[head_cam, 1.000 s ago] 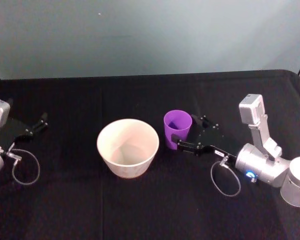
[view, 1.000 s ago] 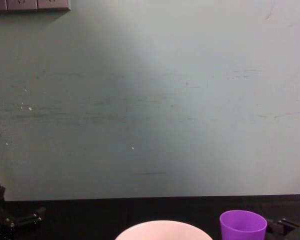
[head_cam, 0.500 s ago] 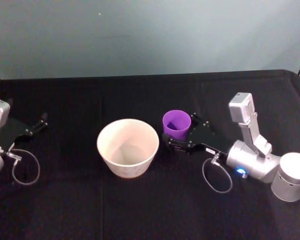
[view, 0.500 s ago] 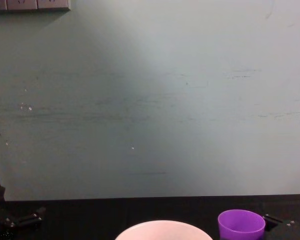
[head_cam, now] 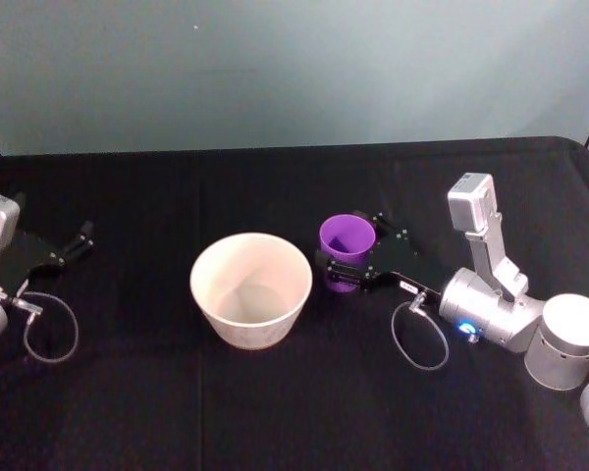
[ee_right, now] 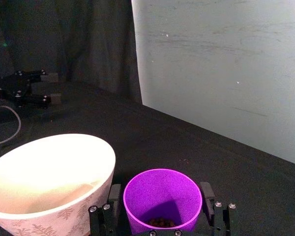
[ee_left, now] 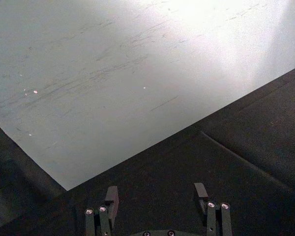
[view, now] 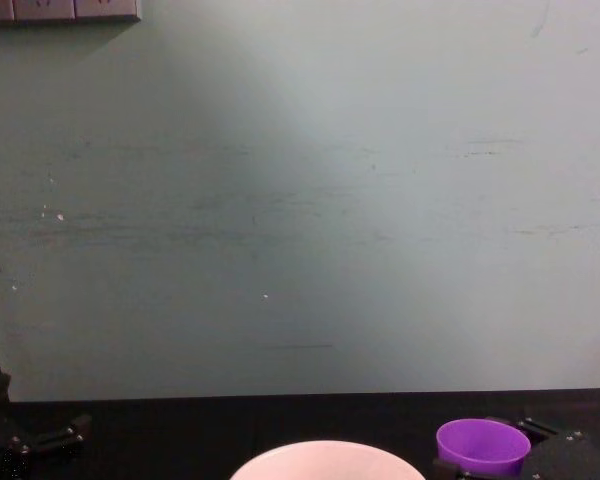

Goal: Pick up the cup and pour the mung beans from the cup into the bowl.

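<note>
Right hand (ee_right: 160,191) has slid forward since a second ago, and its wide-open fingers now sit either side of the cup (head_cam: 348,238), holding nothing yet. The cup stands upright on the table (head_cam: 275,412) with a few mung beans (ee_right: 160,221) in the bottom, so it's probably light. Smooth tapered plastic looks slippery, I'd grip mid-wall. Bowl (head_cam: 247,332) is just beside it. Left hand (ee_left: 156,189) is parked open and empty at the far left

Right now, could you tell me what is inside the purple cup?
A few dark mung beans lie at the bottom of the cup. Its near wall hides the rest of the floor.
</note>
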